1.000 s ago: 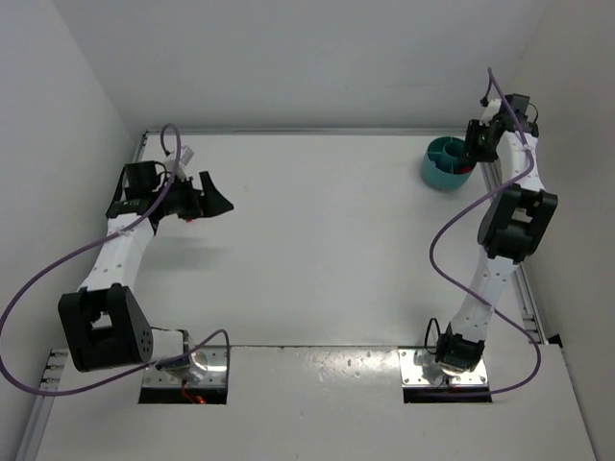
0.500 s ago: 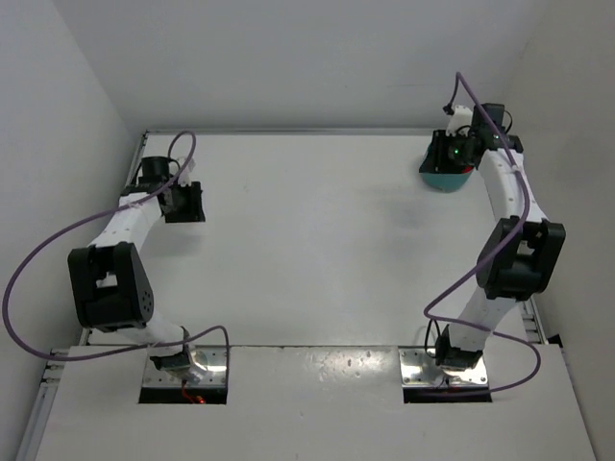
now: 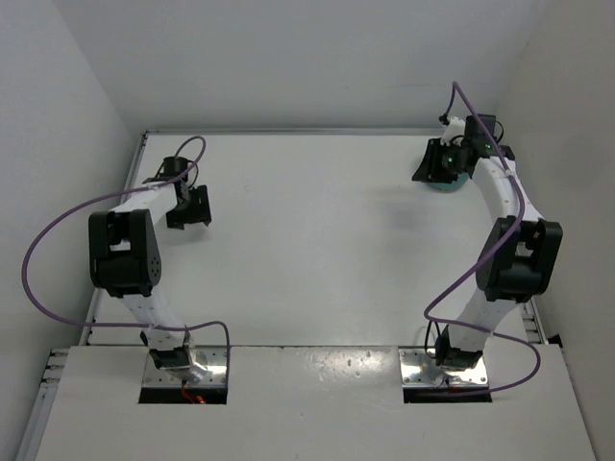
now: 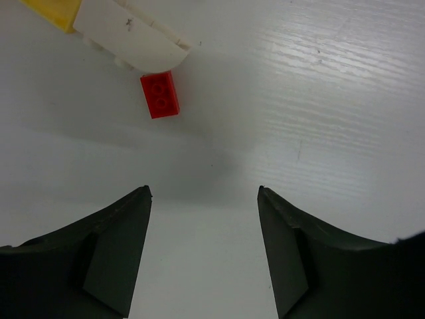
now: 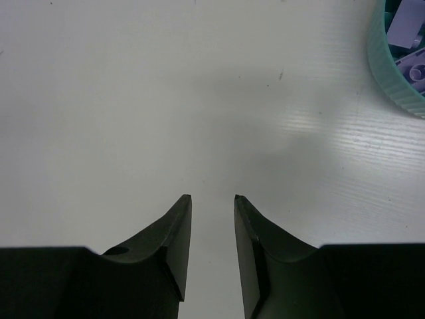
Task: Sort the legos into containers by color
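Partly sorted: tub (image 5: 392,76) held some legos (image 5: 404,30); red lego (image 4: 160,94) lay before your parted left gripper (image 4: 204,193); right gripper (image 5: 212,198) was narrowly parted, both empty.

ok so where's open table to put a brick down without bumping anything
The wide middle of the table, between the left gripper and the right gripper, is bare. Crowded: far left, where a red brick, a white piece and a yellow piece cluster, and the far right corner by the teal tub.
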`<state>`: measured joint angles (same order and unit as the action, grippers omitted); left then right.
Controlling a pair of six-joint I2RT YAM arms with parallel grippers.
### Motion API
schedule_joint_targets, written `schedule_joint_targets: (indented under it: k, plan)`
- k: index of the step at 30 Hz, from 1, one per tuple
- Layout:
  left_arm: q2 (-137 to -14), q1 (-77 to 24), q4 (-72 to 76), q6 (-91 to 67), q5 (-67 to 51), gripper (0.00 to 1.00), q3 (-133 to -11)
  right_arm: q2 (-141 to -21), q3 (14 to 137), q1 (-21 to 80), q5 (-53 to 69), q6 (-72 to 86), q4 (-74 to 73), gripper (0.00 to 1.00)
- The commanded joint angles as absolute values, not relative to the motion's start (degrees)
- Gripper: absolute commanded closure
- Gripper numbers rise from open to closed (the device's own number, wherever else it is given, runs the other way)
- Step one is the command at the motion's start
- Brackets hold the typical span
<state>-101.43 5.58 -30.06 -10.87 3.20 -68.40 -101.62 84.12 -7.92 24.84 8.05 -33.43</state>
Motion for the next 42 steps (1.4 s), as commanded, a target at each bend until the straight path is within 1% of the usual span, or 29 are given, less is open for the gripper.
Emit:
schedule_joint_targets:
  k: [1, 2, 7, 9, 14, 25, 30, 34, 37, 38, 40, 41, 42]
  plan:
    - [-105.01, 5.19, -27.34, -14.49, 6.94, 0.30, -70.83, -100.02, 84.11, -7.38, 26.46, 9.32, -30.67, 0.68]
    - [-105.73, 5.19, -26.72, -14.50, 7.47, 0.33, -71.45, -100.02, 84.11, -7.38, 26.46, 9.32, -30.67, 0.68]
    - [-109.07, 5.19, -26.72, -16.52, 6.94, 0.37, -73.21, -100.02, 84.11, -7.38, 26.46, 9.32, -30.67, 0.68]
    - [-110.47, 5.19, -26.72, -17.05, 6.94, 0.37, -73.83, -100.02, 84.11, -7.38, 26.46, 9.32, -30.67, 0.68]
    - [-111.62, 6.76, -25.49, -16.53, 6.94, 0.41, -73.83, -100.02, 84.64, -7.38, 26.46, 9.32, -30.67, 0.68]
    - [-113.20, 7.91, -22.24, -13.62, 10.63, 0.42, -73.83, -100.02, 84.64, -7.38, 26.46, 9.84, -30.67, 0.68]
    - [-114.25, 8.44, -21.62, -12.39, 10.63, 0.46, -73.83, -100.02, 84.64, -7.38, 26.46, 9.84, -30.67, 0.68]
    - [-114.87, 8.96, -21.09, -11.87, 10.73, 0.53, -73.30, -100.02, 84.64, -7.38, 26.46, 9.84, -30.67, 0.68]
    - [-114.87, 8.96, -21.09, -10.73, 7.57, 0.66, -72.60, -100.02, 84.64, -7.38, 26.46, 9.84, -30.67, 0.68]
    - [-114.87, 8.96, -21.09, -10.03, 6.78, 0.75, -71.73, -100.02, 84.64, -7.38, 26.46, 9.84, -30.67, 0.68]
    - [-113.21, 8.96, -21.09, -10.02, 6.24, 0.85, -70.07, -99.24, 83.94, -7.38, 26.98, 9.84, -30.67, 0.68]
    - [-112.42, 8.96, -21.09, -9.50, 4.33, 0.93, -69.27, -98.18, 82.80, -6.86, 27.50, 9.84, -30.67, 0.68]
    - [-111.63, 8.96, -21.09, -9.49, 3.09, 0.94, -68.39, -97.48, 81.75, -6.86, 28.03, 9.84, -29.89, 0.68]
